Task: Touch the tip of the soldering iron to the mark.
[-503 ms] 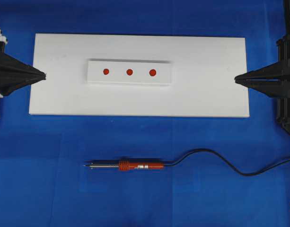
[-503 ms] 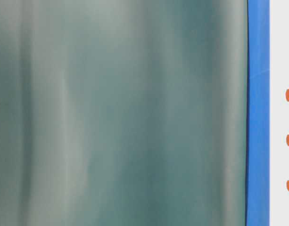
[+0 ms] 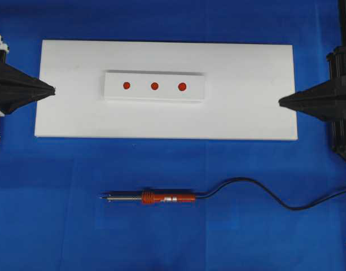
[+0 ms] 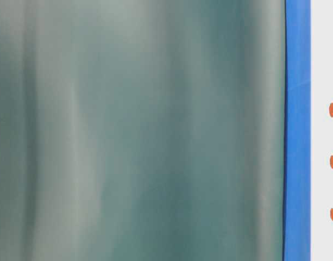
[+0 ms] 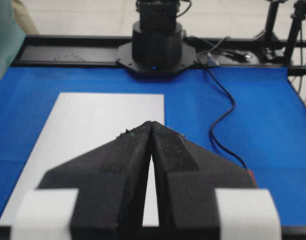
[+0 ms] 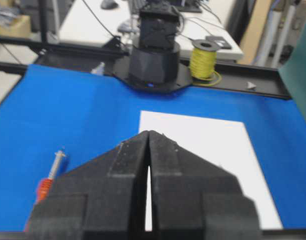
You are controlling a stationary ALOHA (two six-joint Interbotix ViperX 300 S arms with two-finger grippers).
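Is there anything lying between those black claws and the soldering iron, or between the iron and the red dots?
Nothing visible does. The soldering iron lies alone on the blue mat, below the white board. Bare mat and board separate it from the left gripper, the right gripper, and the red marks.

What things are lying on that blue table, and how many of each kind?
Red dots: 3
White boards, the large board and the small raised strip bearing the dots: 2
Soldering iron with its black cord: 1
Robot hands, left hand and right hand, both shut and holding nothing: 2
Total: 8
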